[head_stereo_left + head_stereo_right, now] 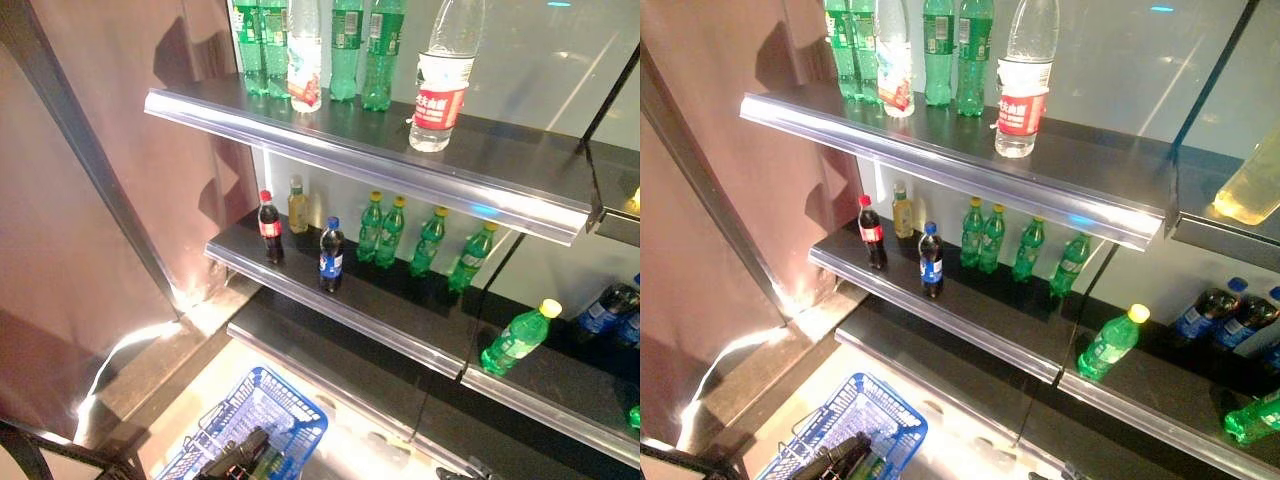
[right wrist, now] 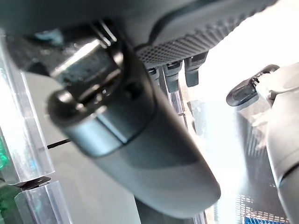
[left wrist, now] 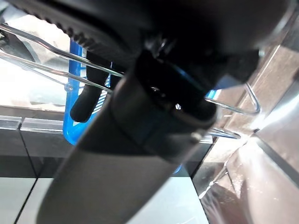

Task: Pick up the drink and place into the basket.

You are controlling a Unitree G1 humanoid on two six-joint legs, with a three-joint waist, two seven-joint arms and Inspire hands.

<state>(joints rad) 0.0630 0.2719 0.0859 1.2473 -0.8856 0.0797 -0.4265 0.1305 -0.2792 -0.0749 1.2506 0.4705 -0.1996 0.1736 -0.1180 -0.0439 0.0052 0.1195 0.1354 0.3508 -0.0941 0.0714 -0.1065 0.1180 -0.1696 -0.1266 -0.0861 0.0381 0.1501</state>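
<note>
The left hand (image 1: 238,458) grips the blue basket's (image 1: 290,415) wire handle; right hand's (image 2: 140,140) fingers wide open.

You are looking into a shop's drinks display: metal shelves (image 1: 380,150) in tiers carry rows of bottled soft drinks (image 1: 400,232) and a water bottle (image 1: 440,80), and below the shelves sits a blue shopping basket (image 1: 262,412).

Brown curtain (image 1: 100,220) hangs above the left hand (image 1: 238,458), off to its left. Top shelf (image 1: 370,155) sits high above and ahead of the hand; middle shelf (image 1: 300,285) lower, nearer. Probably a glass divider (image 1: 470,300) up right.
</note>
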